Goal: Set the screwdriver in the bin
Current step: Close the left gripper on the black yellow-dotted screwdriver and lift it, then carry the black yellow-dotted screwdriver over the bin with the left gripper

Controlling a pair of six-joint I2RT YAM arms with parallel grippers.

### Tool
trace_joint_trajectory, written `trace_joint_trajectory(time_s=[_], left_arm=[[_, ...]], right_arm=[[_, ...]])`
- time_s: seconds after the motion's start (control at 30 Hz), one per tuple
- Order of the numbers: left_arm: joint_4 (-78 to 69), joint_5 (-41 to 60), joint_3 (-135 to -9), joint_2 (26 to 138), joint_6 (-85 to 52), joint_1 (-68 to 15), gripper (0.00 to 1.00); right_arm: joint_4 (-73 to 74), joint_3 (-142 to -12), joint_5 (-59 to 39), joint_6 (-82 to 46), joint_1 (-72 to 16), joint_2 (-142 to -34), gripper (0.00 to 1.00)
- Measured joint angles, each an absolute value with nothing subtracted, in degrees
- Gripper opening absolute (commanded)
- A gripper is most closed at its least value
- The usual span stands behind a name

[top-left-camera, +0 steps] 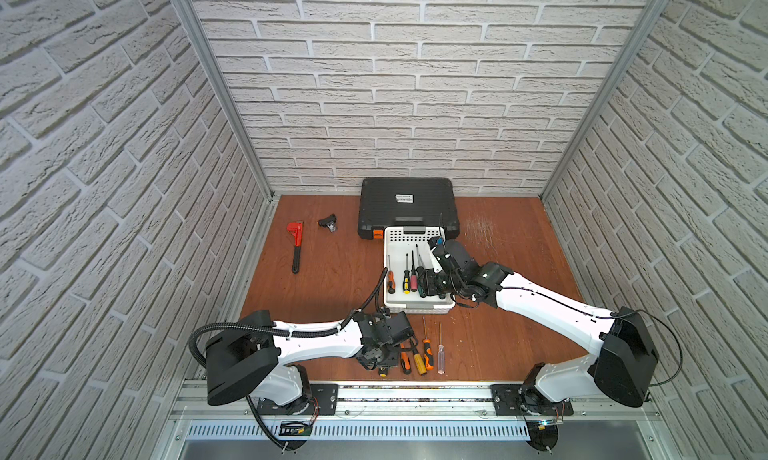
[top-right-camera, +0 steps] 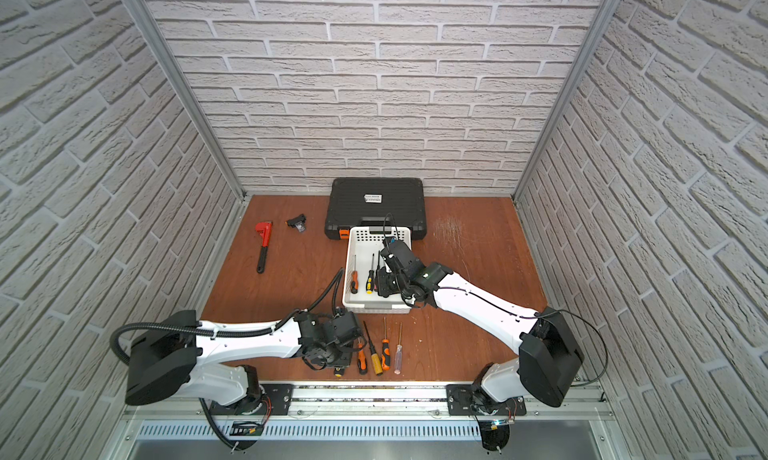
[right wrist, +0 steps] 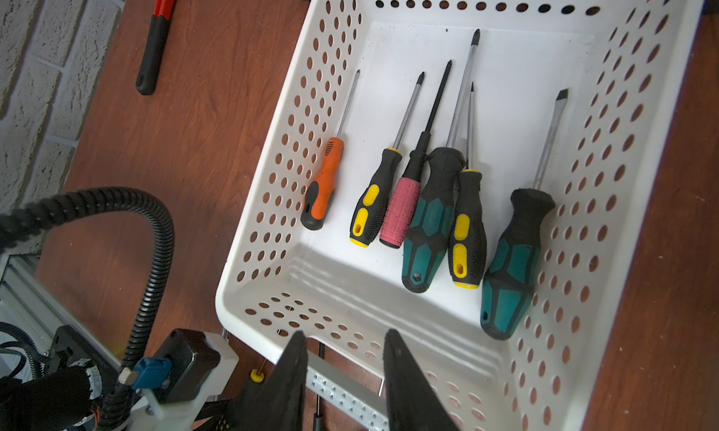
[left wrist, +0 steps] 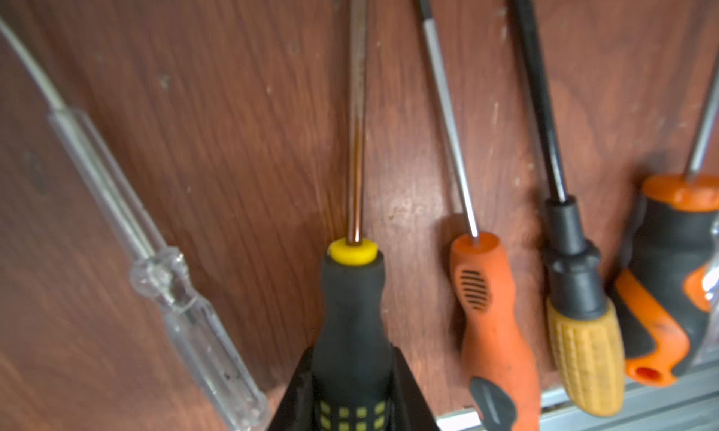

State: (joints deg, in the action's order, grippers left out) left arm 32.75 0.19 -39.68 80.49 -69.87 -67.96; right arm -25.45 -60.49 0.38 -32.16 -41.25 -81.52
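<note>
- Black-yellow screwdriver (left wrist: pixel 352 293) lies at the desk's near edge, shaft pointing roughly toward the bin (top-left-camera: pixel 417 308), with the left tool (left wrist: pixel 351 351) pinched on its handle.
- Empty right tool (right wrist: pixel 345 331) hangs slightly agape over the bin.

The bin (right wrist: pixel 486 18) is smooth white plastic. The table (top-left-camera: pixel 332 279) is scuffed reddish wood; at its 6 o'clock, the screwdriver (left wrist: pixel 352 312) has a matt rubbery handle and a glossy metal shaft.
</note>
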Motion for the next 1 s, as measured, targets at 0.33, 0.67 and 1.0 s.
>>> trace_joint_trajectory(time_s=[0.33,0.67,1.0], left_arm=[[37.4,-1.8,-38.8,70.8,-71.8,-68.1,0.13],[47.6,-5.0,-38.5,54.4,-73.6,-59.5,0.15],[50.2,-2.0,-46.9,56.3,-59.0,-43.9,0.18]], right_arm=[[-25.1,-60.5,0.2,-32.2,-41.3,-81.5,0.35],[-25.1,-61.5,-0.1,-32.1,-41.3,-83.4,0.34],[-25.6,-62.8,-0.3,-31.2,-41.3,-84.1,0.34]])
